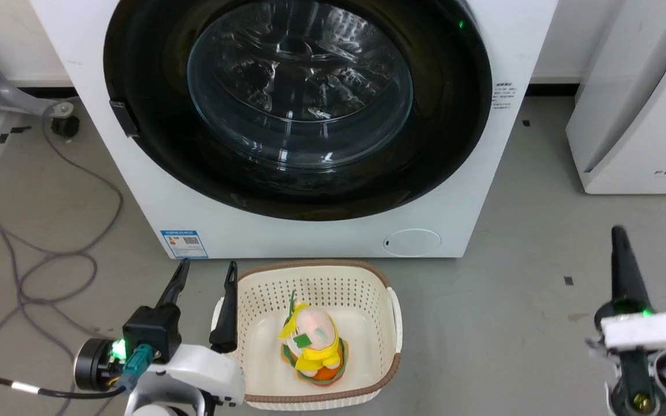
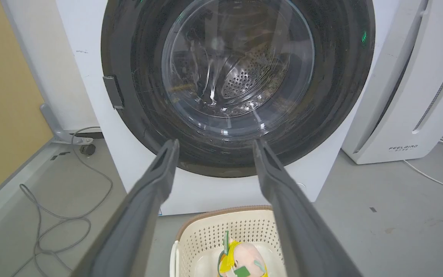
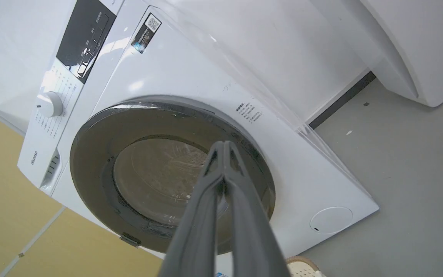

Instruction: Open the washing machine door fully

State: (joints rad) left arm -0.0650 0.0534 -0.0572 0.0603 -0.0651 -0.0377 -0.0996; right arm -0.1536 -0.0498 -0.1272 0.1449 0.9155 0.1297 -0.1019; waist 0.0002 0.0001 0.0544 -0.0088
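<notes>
head view: glossy black round washing machine door [image 1: 298,104], shut.
stiff, slick; likely hold: small grey tab [image 1: 124,118] on door's left edge. left gripper [image 1: 208,264] spread, right gripper [image 3: 224,145] clenched empty.

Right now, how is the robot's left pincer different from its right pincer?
The left pincer, with two long dark fingers, is open, its fingers spread apart; the right pincer is shut, its fingers pressed together. The left pincer sits by the cream perforated plastic basket; the right pincer is over the grey floor. Both point toward the big round glossy black washing machine door, and neither touches it.
</notes>
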